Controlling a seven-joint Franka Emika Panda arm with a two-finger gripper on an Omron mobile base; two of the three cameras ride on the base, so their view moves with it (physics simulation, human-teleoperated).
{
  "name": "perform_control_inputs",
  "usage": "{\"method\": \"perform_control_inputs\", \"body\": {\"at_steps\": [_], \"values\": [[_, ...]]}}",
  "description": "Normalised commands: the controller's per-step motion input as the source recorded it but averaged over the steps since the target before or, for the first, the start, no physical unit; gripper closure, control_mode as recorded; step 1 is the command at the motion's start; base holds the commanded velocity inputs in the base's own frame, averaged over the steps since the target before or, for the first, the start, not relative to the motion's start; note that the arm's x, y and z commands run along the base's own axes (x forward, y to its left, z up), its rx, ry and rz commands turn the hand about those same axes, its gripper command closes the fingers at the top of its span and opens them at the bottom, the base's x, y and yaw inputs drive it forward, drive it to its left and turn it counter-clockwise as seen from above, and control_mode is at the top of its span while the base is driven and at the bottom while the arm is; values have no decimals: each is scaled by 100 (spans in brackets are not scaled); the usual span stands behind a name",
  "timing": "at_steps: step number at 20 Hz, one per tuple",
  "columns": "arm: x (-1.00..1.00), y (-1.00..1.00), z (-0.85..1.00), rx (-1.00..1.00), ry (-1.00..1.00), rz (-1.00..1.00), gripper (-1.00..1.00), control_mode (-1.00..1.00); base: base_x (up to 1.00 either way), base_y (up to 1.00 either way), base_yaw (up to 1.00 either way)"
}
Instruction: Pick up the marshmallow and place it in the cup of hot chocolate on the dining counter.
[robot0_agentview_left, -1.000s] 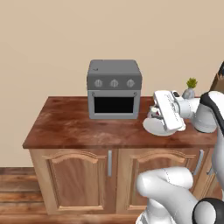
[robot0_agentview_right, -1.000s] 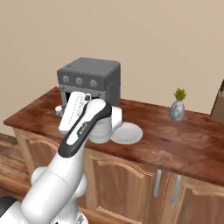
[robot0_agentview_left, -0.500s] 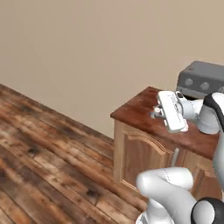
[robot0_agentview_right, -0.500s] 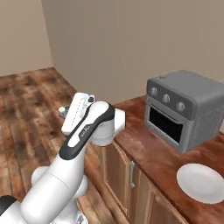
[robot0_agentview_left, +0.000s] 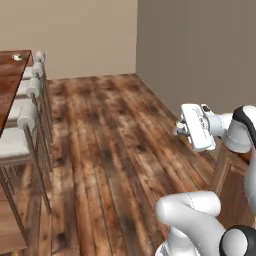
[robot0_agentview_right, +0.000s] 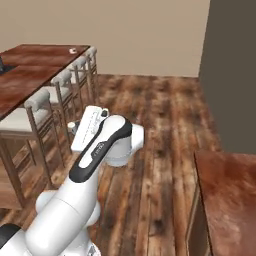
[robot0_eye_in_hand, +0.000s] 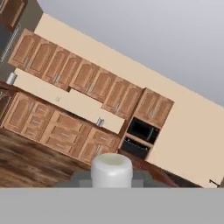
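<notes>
In the hand view the marshmallow, a stubby white cylinder, sits pinched between my dark fingertips. My gripper is shut on it and hangs in mid-air above the wooden floor, also seen from the other side as the gripper. The dining counter runs along the left edge, glossy reddish-brown, and appears as the dining counter at the upper left. A small white thing at its far end, the cup, also seen as the cup, is too small to make out in detail.
Pale cushioned stools line the dining counter's edge, shown too as stools. A wooden cabinet counter stands at the lower right. A dark wall closes the right side. Open wooden floor lies between them.
The base has turned left, so both base views swung from the toaster-oven counter to the floor and the dining counter. The gripper has kept its hold on the marshmallow.
</notes>
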Motion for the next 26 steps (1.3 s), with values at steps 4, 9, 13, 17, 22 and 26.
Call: {"method": "perform_control_inputs", "body": {"at_steps": [4, 9, 13, 17, 22, 26], "values": [[0, 0, 0, 0, 0, 0, 100, 100, 0, 0, 100], [0, 0, 0, 0, 0, 0, 100, 100, 24, 0, 98], [0, 0, 0, 0, 0, 0, 100, 100, 95, -49, 48], [0, 0, 0, 0, 0, 0, 100, 100, 100, -99, 19], [0, 0, 0, 0, 0, 0, 100, 100, 100, -100, 21], [0, 0, 0, 0, 0, 0, 100, 100, 100, -100, 23]]}}
